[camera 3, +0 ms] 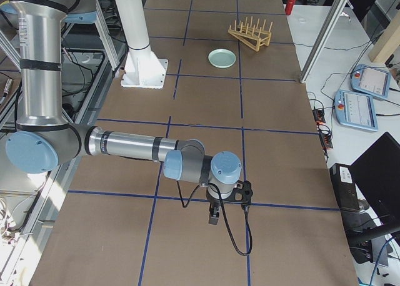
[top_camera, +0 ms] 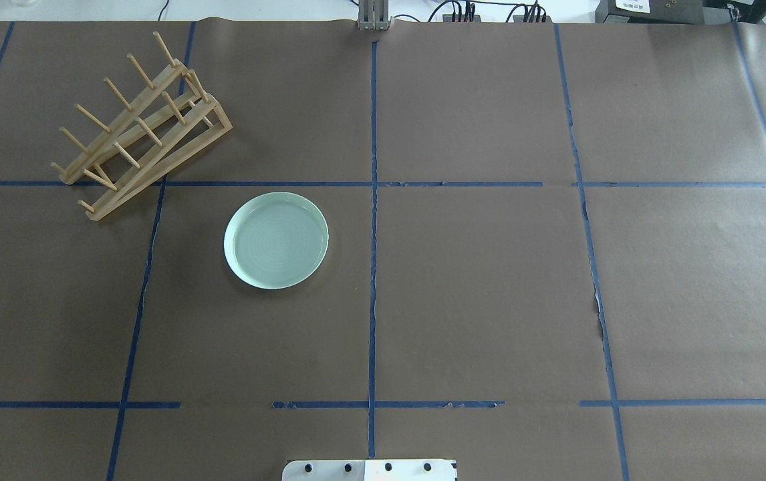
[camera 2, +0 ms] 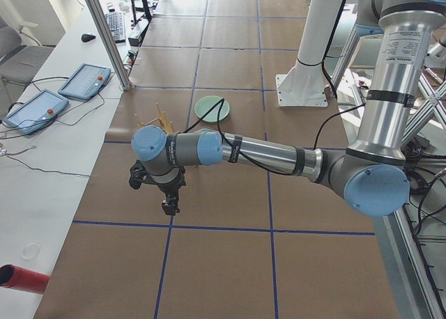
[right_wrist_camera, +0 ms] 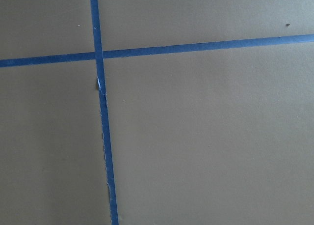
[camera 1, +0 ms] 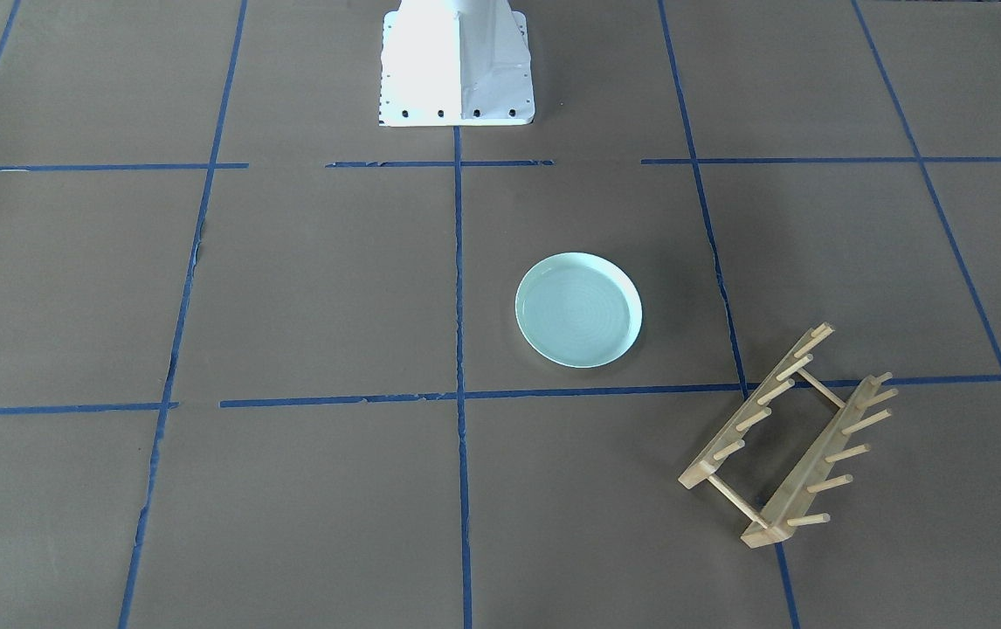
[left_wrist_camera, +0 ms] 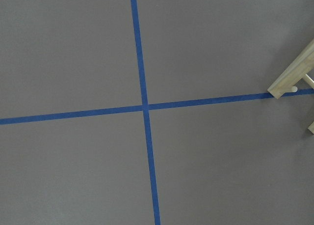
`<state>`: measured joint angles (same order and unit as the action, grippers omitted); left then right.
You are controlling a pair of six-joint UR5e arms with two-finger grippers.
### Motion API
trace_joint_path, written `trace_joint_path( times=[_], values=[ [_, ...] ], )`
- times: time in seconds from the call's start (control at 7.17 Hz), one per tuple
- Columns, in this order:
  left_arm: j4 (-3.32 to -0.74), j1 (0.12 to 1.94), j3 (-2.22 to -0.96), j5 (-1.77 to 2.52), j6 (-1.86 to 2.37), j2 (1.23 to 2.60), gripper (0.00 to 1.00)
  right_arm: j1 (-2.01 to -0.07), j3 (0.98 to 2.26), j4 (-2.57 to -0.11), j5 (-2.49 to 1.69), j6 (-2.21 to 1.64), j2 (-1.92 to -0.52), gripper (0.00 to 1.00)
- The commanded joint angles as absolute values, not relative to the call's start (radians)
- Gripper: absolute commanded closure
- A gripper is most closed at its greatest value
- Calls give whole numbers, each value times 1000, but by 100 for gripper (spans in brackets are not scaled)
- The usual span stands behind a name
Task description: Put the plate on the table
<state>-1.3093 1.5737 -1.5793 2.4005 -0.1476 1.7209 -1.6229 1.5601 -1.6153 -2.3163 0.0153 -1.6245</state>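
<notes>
The pale mint-green plate (camera 1: 579, 310) lies flat on the brown-paper table (camera 1: 317, 288), apart from everything else; it also shows in the overhead view (top_camera: 276, 240) and in both side views (camera 2: 212, 109) (camera 3: 222, 58). My left gripper (camera 2: 167, 206) shows only in the exterior left view, hanging above the table well short of the plate; I cannot tell whether it is open or shut. My right gripper (camera 3: 214, 218) shows only in the exterior right view, far from the plate above a tape line; I cannot tell its state either. The right wrist view shows only paper and blue tape.
The empty wooden peg rack (camera 1: 784, 437) stands tilted beside the plate, also seen overhead (top_camera: 139, 127); its corner shows in the left wrist view (left_wrist_camera: 294, 75). The white robot base (camera 1: 455, 61) is at the table's edge. Operator tablets (camera 2: 83, 81) lie on a side bench.
</notes>
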Motion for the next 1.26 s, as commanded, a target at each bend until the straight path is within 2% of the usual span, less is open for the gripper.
trace_joint_path(
  times=[0.0,1.12],
  values=[
    [-1359,1577,-1548,2415,-150,1694,0,-1623,1562,-1615,-2316,15,-1624,0],
    [-1522,1578,-1531,2407,-79,1654,0,-1623,1560,-1615,-2316,15,-1624,0]
  ],
)
